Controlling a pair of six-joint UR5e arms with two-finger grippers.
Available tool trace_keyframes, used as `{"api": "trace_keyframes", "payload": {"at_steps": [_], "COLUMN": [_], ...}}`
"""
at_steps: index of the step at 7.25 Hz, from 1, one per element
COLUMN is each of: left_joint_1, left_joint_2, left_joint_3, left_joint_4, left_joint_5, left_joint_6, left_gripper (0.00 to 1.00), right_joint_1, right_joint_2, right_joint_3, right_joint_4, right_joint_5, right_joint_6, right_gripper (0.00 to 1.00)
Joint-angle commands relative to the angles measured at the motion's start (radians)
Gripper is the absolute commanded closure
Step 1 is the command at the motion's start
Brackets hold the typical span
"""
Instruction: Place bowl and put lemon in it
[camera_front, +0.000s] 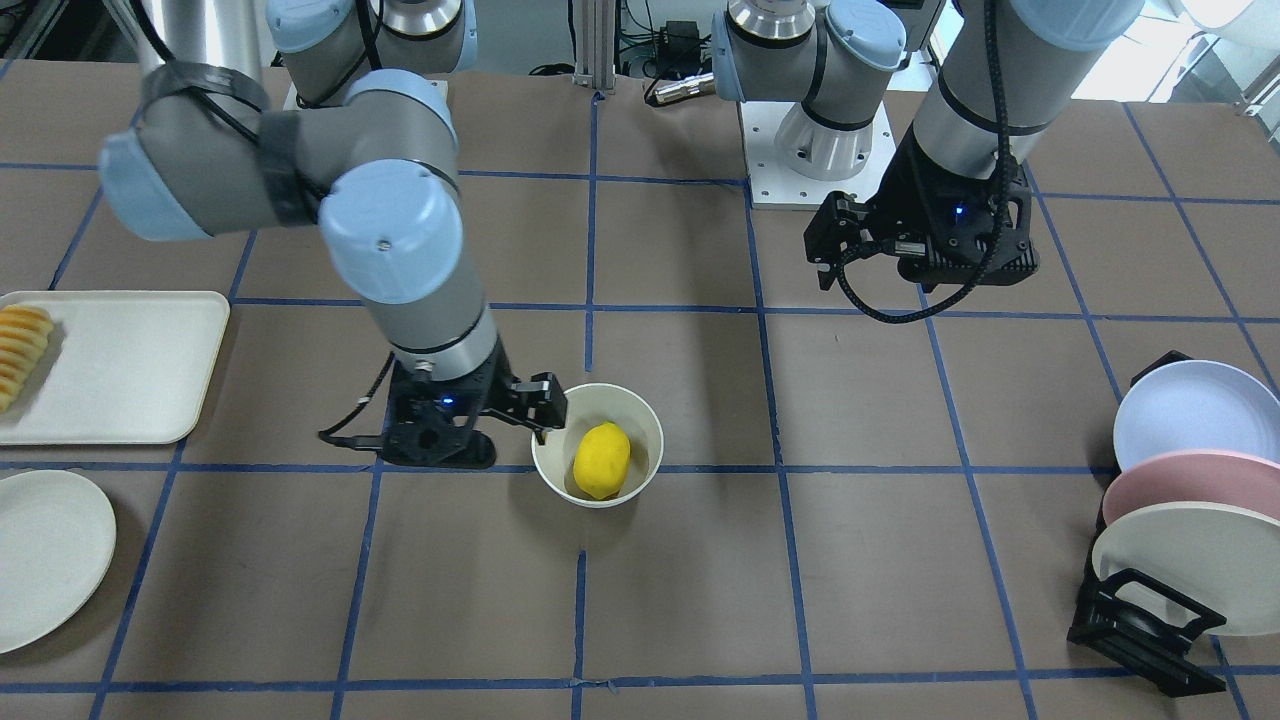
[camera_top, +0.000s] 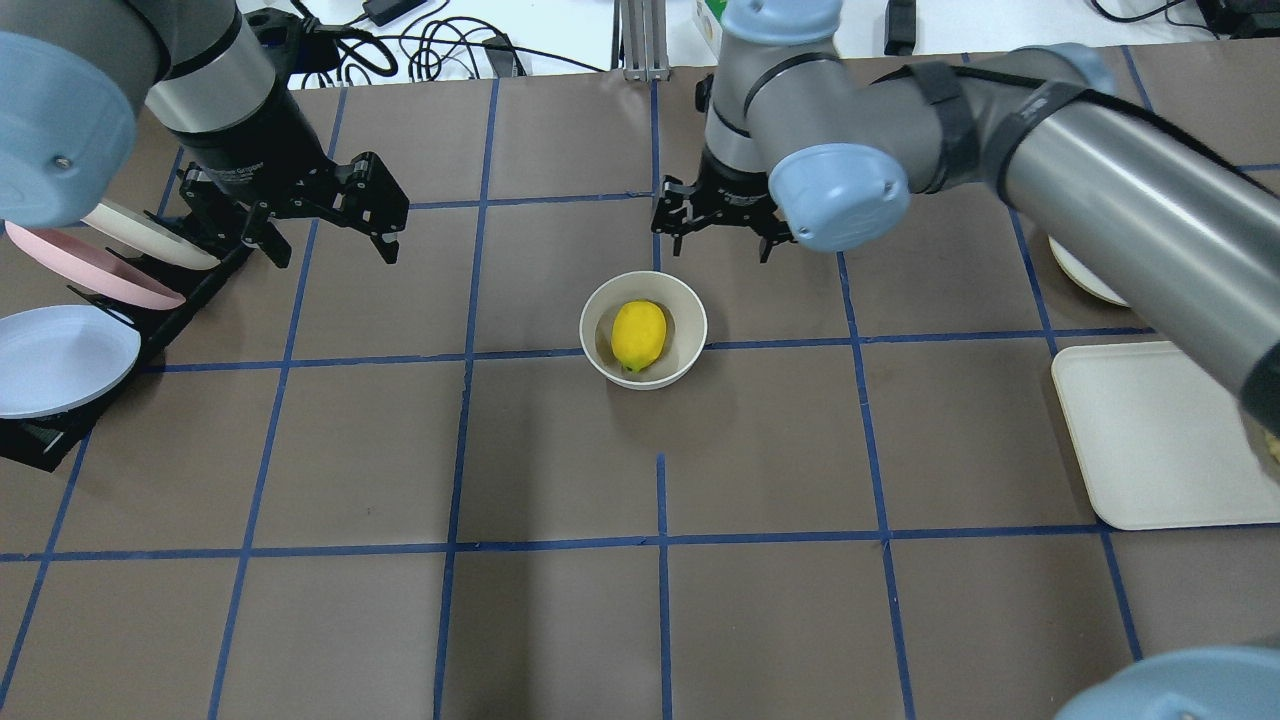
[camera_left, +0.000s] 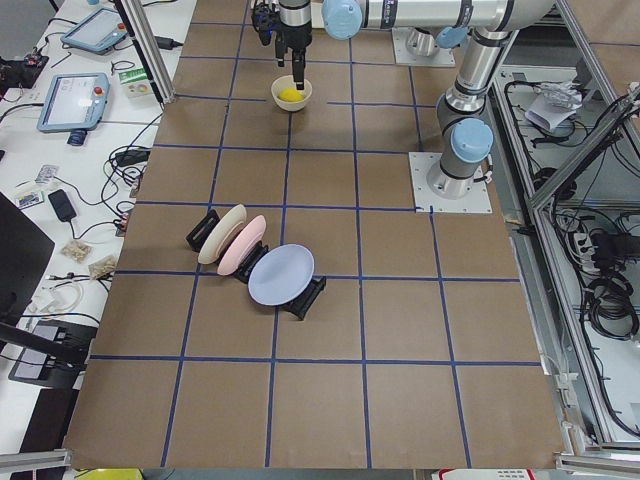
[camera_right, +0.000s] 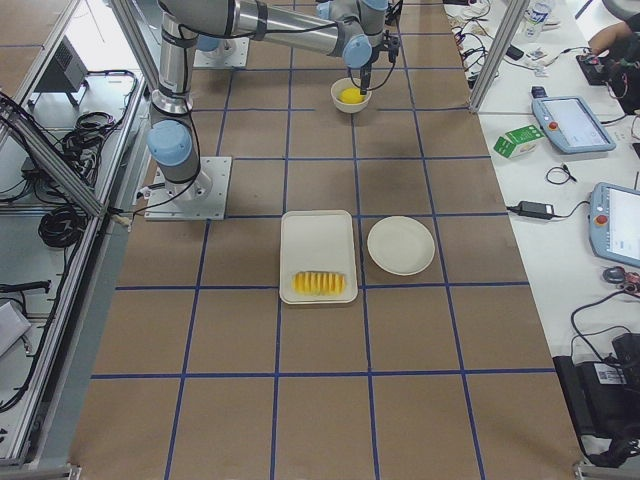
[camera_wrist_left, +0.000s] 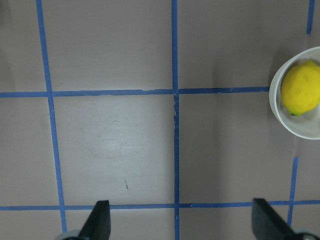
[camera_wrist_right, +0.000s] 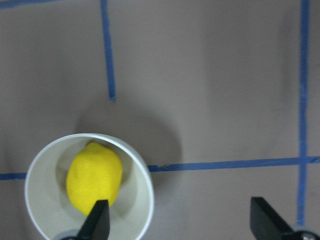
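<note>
The off-white bowl stands on the brown table near its middle, and the yellow lemon lies inside it. Both also show in the overhead view: bowl, lemon. My right gripper is open and empty, above and beside the bowl's rim on my right; its wrist view shows the lemon in the bowl under one finger. My left gripper is open and empty, well apart from the bowl; its wrist view catches the bowl and lemon at the right edge.
A black rack holds blue, pink and off-white plates at the table's end on my left. An off-white tray with a ridged golden bread roll and a flat plate lie on my right. Blue tape lines grid the table.
</note>
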Motion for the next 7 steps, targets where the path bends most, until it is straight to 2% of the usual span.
{"api": "trace_keyframes", "payload": {"at_steps": [1, 2, 3, 4, 7], "left_joint_1": [-0.005, -0.006, 0.000, -0.002, 0.000], "left_joint_2": [0.009, 0.012, 0.012, 0.010, 0.010], "left_joint_3": [0.004, 0.007, 0.009, 0.008, 0.008], "left_joint_4": [-0.003, -0.003, -0.003, -0.003, -0.003], "left_joint_5": [0.008, 0.005, 0.004, 0.003, 0.000], "left_joint_6": [-0.005, -0.008, -0.008, -0.008, -0.006], "left_gripper": [0.00, 0.00, 0.00, 0.00, 0.00], "right_joint_1": [-0.162, -0.182, -0.184, -0.182, -0.174], "right_joint_2": [-0.113, -0.198, -0.278, -0.305, -0.339], "right_joint_3": [0.002, 0.002, 0.000, 0.000, 0.040], "right_joint_4": [0.136, 0.204, 0.292, 0.353, 0.361], "right_joint_5": [-0.024, -0.099, -0.109, -0.107, -0.106], "right_joint_6": [-0.138, -0.140, -0.129, -0.122, -0.126], "right_gripper": [0.00, 0.00, 0.00, 0.00, 0.00]}}
